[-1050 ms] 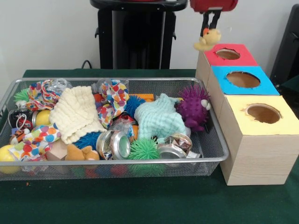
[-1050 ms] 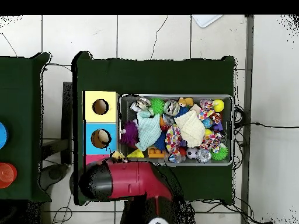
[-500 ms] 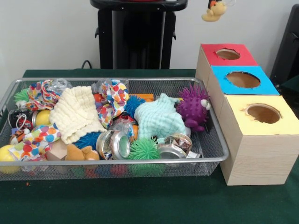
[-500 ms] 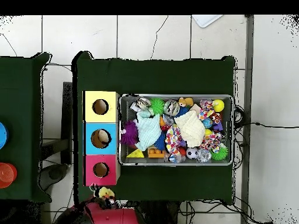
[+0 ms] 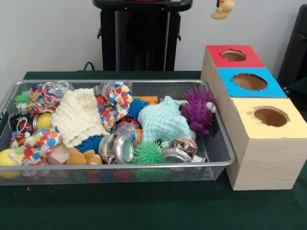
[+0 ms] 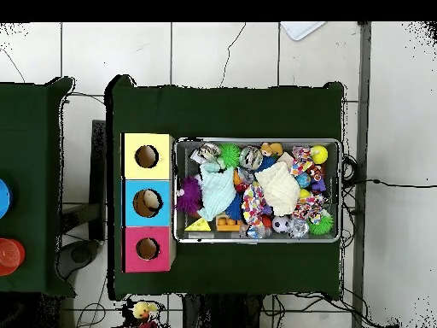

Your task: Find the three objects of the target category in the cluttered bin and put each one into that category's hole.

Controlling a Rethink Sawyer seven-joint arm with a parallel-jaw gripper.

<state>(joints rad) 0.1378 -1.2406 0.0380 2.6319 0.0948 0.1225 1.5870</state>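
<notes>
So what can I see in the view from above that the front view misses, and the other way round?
Only the overhead view shows the tiled floor around the table and a second table carrying blue and red round things. Only the front view shows the boxes' wooden sides and the black pedestal. Both show the mesh bin of toys, the yellow, blue and red hole boxes, and the yellow duck toy held off the table's robot side.

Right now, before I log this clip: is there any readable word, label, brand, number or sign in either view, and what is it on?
None can be read in either view.
The crumpled metal cans in the wire bin may carry print, but it is too small and blurred to read.
The red box, blue box and yellow box show only plain tops with holes.
</notes>
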